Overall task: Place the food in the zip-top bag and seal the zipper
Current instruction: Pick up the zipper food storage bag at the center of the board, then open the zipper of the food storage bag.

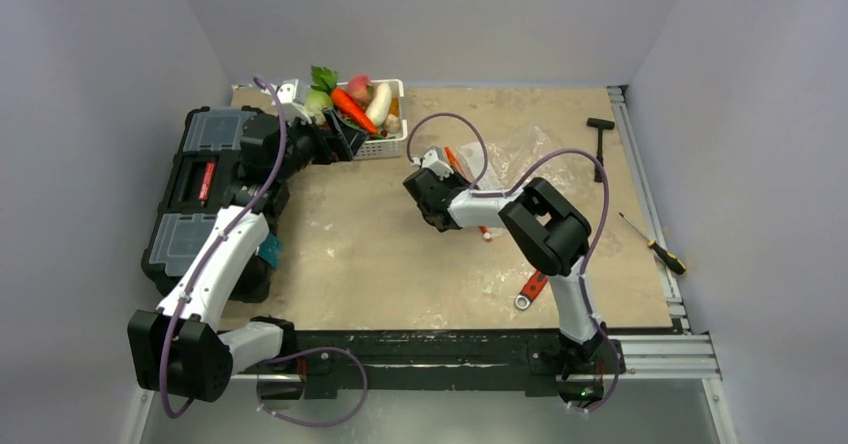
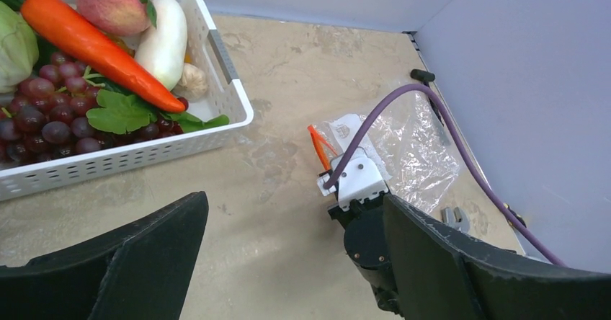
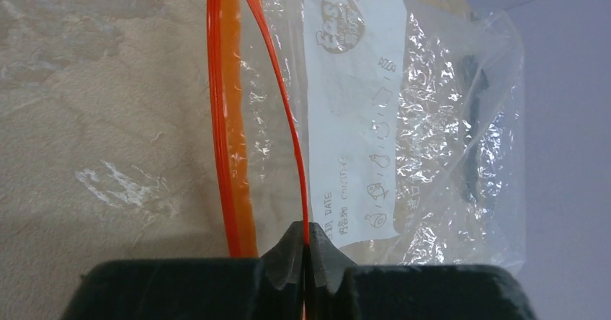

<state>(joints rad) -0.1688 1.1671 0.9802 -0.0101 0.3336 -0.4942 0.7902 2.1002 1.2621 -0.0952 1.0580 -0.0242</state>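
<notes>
The food lies in a white slotted basket point(image 1: 392, 148): an orange carrot point(image 2: 94, 46), a white radish point(image 2: 166, 42), a pink peach point(image 2: 112, 1), dark red grapes point(image 2: 43, 114) and green leaves point(image 2: 122, 111). The clear zip-top bag point(image 1: 525, 154) lies flat right of centre. It also shows in the right wrist view point(image 3: 432, 132). My right gripper point(image 3: 304, 237) is shut on one lip of the orange-red zipper point(image 3: 288, 132). The other lip point(image 3: 230, 154) lies apart from it, so the mouth gapes. My left gripper point(image 2: 295, 197) is open and empty, just in front of the basket point(image 2: 230, 82).
A black toolbox point(image 1: 200, 184) stands along the left edge. A hammer point(image 1: 600, 139) and a screwdriver point(image 1: 655, 246) lie at the right. A red-handled wrench point(image 1: 530, 289) lies near the right arm's base. Walls close in the back and both sides.
</notes>
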